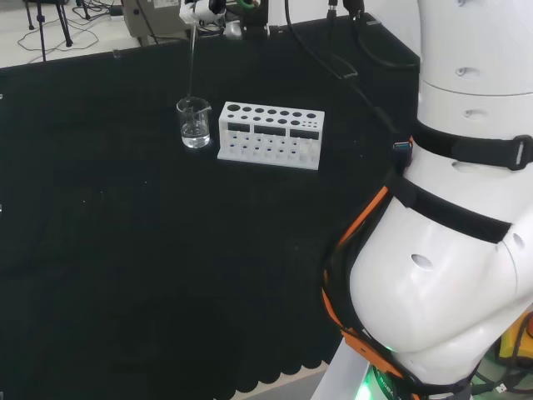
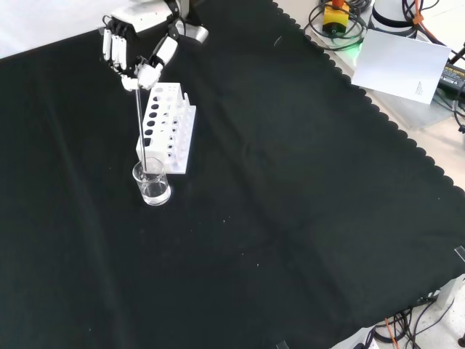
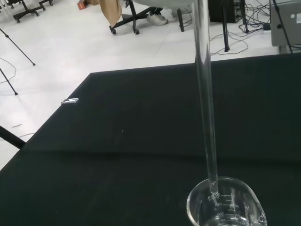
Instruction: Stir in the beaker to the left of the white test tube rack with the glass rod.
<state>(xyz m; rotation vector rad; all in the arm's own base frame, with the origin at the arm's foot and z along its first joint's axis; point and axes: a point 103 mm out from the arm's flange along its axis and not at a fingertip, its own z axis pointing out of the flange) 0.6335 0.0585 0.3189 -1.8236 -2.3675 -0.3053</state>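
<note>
In the front view, nearest: clear beaker with some liquid, upright on the bench, just beside the white test tube rack. Glass rod dipping inside. Farther back, hand, fingers pinching the rod's top.

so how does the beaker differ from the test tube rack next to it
The beaker is clear glass and round; the test tube rack is opaque white and a long block. The beaker has the glass rod reaching down to its mouth, held by the hand; the rack's holes look empty. The beaker seems to hold some clear liquid. Both stand upright on the black cloth, side by side.
</note>
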